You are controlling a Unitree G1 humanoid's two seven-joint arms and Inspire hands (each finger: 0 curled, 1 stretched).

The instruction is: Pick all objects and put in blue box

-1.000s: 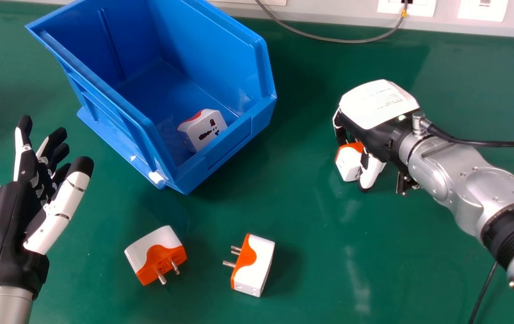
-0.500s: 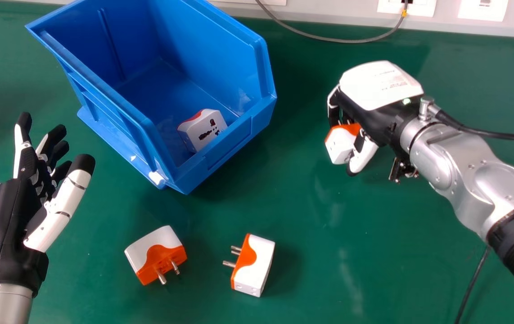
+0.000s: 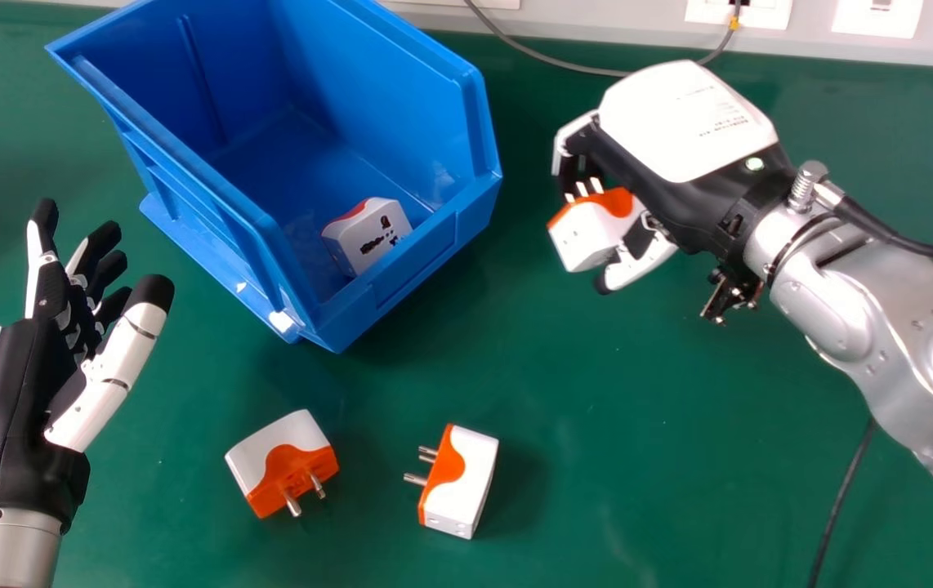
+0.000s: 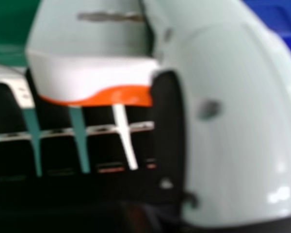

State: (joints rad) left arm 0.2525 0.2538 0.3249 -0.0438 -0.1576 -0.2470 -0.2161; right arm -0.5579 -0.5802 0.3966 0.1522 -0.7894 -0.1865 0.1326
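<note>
Right fingers (image 3: 571, 137) curled round adapter (image 3: 585, 237) | blue box (image 3: 434, 253) edge apart | tabletop (image 3: 515, 245) between

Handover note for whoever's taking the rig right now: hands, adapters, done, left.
Right hand: fingers and thumb closed on a white-and-orange adapter, right of the blue box, not in it yet.
Left hand: open, idle at the head view's left, holding nothing.
Done: one boxed adapter inside, near the box's front wall.
Left: drop the held one in, then the two on the green table: nearer-left adapter and nearer-middle adapter.
</note>
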